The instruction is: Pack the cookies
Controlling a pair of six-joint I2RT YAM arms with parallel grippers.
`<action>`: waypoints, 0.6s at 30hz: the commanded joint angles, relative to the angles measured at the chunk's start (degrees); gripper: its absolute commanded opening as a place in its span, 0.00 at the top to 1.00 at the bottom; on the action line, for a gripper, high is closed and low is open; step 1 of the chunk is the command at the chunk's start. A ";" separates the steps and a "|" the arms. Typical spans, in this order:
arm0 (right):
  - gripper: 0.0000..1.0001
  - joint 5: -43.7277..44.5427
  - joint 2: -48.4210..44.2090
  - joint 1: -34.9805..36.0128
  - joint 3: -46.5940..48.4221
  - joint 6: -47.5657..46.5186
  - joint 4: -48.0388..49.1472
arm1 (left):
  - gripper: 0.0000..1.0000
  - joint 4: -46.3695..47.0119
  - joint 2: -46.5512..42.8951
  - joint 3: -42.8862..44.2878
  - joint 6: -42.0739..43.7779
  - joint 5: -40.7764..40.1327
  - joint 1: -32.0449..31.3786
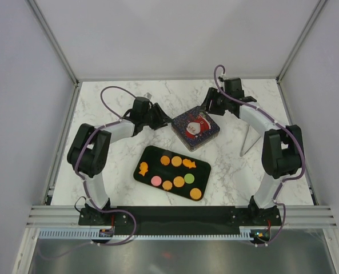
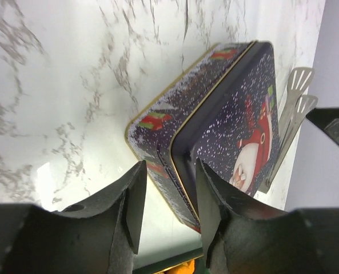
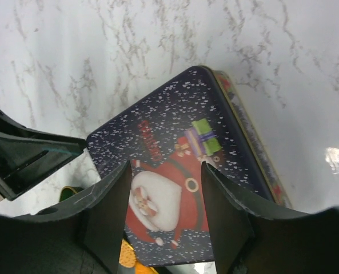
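Observation:
The cookies (image 1: 177, 173) lie flat on a black tray (image 1: 152, 153) at the table's middle: round orange, pink and green ones and orange fish shapes. Behind the tray stands a dark blue square tin with a Santa lid (image 1: 195, 129), lid on. My left gripper (image 1: 163, 120) is open at the tin's left corner. In the left wrist view the tin's (image 2: 226, 125) near corner lies between the open fingers (image 2: 169, 205). My right gripper (image 1: 209, 108) is open just above the tin's far side. Its wrist view shows the lid (image 3: 180, 154) below its jaws (image 3: 164, 211).
Metal tongs (image 1: 249, 140) lie right of the tin, also seen in the left wrist view (image 2: 292, 108). White walls enclose the marble table. The tray's edge (image 2: 169, 264) shows under the left fingers, and an orange cookie (image 3: 126, 257) peeks below the tin in the right wrist view.

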 commanded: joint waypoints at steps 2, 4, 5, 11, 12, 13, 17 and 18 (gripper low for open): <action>0.43 -5.05 -2.67 1.61 -0.52 3.12 5.44 | 0.55 -0.23 -5.10 0.41 3.66 1.02 2.43; 0.49 -4.35 -2.67 3.11 0.36 3.29 5.44 | 0.61 -0.49 -5.98 1.11 4.19 1.72 2.96; 0.52 -4.08 -2.49 4.33 0.97 3.29 5.35 | 0.63 -1.19 -6.16 1.81 4.45 1.90 3.14; 0.70 -3.46 -0.04 9.25 2.82 4.52 6.05 | 0.78 -2.51 -6.95 2.53 5.07 2.08 3.75; 0.76 -4.42 1.19 9.70 2.91 5.31 7.88 | 0.82 -2.51 -6.95 2.35 4.63 2.16 3.93; 0.79 -7.56 1.81 10.05 3.00 6.10 9.20 | 0.83 -2.51 -6.95 2.17 4.45 2.25 4.10; 0.92 -13.65 5.59 11.28 4.31 10.75 15.53 | 0.86 -2.51 -8.27 1.65 3.66 2.69 5.16; 0.97 -14.44 7.16 11.28 4.75 12.07 16.50 | 0.87 -2.60 -9.66 1.47 3.75 2.69 5.77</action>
